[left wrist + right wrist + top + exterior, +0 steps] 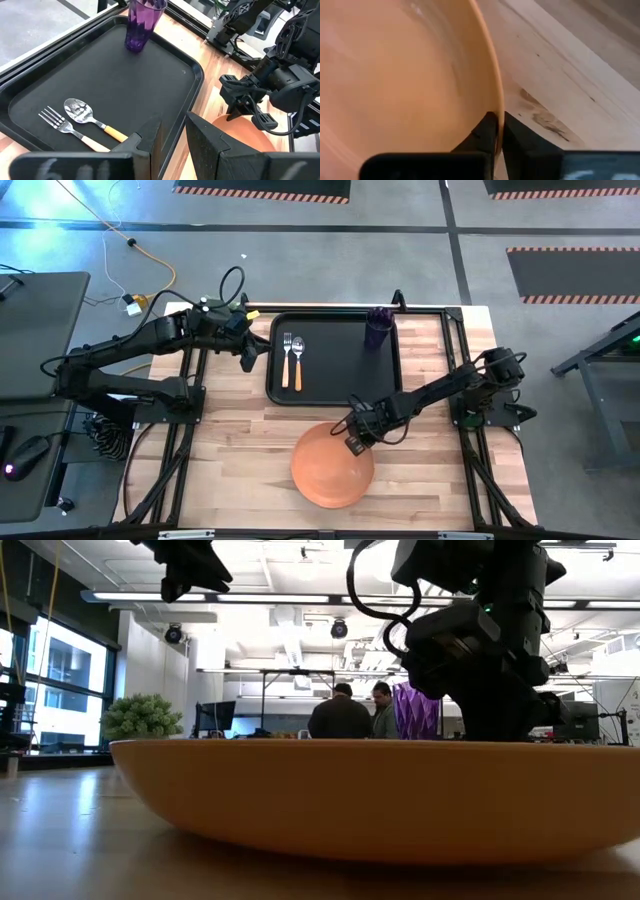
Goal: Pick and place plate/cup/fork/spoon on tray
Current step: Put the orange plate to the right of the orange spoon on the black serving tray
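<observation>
Where right end effector [499, 131] pinches, plate [395, 75] rim sits.

The tray [333, 395] is lying on the table [230, 450]. The fork [287, 358] and the spoon [297, 360] are lying side by side in its left part, and the cup [378, 328] is standing in its far right corner. The plate [325, 475] is sitting on the table just before the tray.
</observation>
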